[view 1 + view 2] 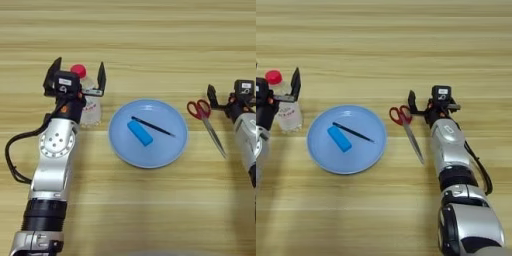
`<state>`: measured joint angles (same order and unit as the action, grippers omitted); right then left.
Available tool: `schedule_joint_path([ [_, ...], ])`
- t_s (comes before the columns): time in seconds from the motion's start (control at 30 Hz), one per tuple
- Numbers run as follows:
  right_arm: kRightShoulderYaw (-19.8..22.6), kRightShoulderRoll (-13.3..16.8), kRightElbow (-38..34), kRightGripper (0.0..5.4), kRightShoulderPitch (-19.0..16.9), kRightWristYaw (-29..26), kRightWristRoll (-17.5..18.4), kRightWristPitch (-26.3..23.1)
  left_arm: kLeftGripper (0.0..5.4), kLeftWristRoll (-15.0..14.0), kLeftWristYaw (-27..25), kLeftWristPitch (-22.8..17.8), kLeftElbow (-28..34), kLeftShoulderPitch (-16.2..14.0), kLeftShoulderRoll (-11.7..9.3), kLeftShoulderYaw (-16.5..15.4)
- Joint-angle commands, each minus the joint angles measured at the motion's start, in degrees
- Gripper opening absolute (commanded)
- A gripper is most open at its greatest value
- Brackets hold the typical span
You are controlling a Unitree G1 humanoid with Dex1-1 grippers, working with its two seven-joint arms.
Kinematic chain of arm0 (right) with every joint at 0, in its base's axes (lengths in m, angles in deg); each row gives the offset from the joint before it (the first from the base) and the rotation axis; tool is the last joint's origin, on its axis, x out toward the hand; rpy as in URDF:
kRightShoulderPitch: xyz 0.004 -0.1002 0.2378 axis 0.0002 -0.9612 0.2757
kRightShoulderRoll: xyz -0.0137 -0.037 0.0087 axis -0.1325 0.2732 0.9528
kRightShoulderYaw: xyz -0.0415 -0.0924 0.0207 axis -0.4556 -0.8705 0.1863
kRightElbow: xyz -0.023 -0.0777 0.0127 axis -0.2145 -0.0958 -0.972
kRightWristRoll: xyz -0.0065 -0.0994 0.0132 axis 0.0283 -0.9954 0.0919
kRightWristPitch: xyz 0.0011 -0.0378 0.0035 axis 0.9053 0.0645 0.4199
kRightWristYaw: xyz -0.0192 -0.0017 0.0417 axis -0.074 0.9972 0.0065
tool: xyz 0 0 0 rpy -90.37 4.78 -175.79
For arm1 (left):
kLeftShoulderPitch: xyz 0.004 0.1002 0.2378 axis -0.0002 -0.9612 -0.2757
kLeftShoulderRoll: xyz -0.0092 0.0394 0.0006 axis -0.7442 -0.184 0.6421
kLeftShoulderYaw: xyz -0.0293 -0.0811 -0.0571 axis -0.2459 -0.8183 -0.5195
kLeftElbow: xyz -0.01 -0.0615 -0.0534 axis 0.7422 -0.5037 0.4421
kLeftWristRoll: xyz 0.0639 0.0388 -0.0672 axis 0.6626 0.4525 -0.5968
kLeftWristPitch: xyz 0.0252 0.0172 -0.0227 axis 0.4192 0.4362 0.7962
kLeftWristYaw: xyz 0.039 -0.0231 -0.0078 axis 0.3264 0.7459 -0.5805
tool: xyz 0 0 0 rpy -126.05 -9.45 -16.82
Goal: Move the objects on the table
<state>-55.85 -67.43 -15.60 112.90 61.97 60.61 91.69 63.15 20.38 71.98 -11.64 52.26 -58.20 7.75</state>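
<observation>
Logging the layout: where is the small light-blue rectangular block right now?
The light-blue rectangular block lies inside the round blue plate at the table's centre, beside the thin black stick.

Left arm (52, 165) reaching up from bottom-left corner, silver forearm leaning slightly right, black cable looping off its left side. Left claw (77, 75) pointing away from robot, two black fingers (102, 76) standing spread wide apart. Right arm (456, 170) rising from bottom-right, forearm angling up and left. Right claw (423, 102) pointing away, one black finger (412, 100) showing at left; finger spacing unreadable.
</observation>
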Motion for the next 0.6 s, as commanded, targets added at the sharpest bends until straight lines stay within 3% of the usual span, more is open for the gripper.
schedule_joint_path([
  [0.03, -0.19, 0.3, 0.54, 5.4, 0.86, -0.04, -0.3, -0.35, 5.38, -1.44, -0.79, 0.49, 2.8, 0.08, -0.04, -0.47],
  [0.6, -0.14, 0.25, 0.97, 5.4, 1.05, 0.1, -0.28, -0.09, 5.38, -2.93, 1.67, -0.16, 6.13, 1.35, -2.38, -8.1],
])
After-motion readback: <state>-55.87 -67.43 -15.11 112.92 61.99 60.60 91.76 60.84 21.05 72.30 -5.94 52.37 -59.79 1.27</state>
